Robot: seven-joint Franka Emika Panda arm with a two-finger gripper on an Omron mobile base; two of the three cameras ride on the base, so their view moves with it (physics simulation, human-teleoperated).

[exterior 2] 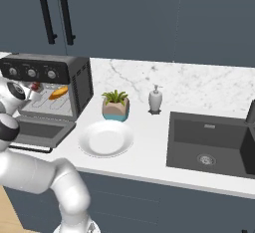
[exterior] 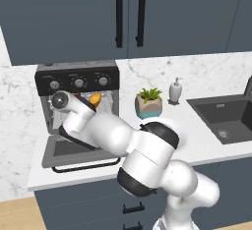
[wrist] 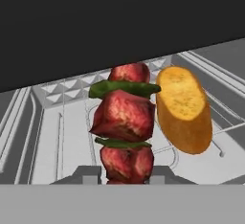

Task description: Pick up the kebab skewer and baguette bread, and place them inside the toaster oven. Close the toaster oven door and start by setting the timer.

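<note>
Kebab skewer (wrist: 125, 115) is running up the middle of the hand view, its lower end clenched between the fingertips of the gripper (wrist: 126, 176). Baguette bread (wrist: 184, 110) is lying right of centre there, inside the toaster oven (exterior 2: 79, 85), which is standing at the left of the right base view. Doing this well probably means lowering the skewer level beside the loaf, keeping clear of the top panel (exterior: 78, 79), and letting go only once the wire rack is bearing it.

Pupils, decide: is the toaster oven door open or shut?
Open: the toaster oven door is folded down in front of the toaster oven, leaving the rack inside visible.
</note>
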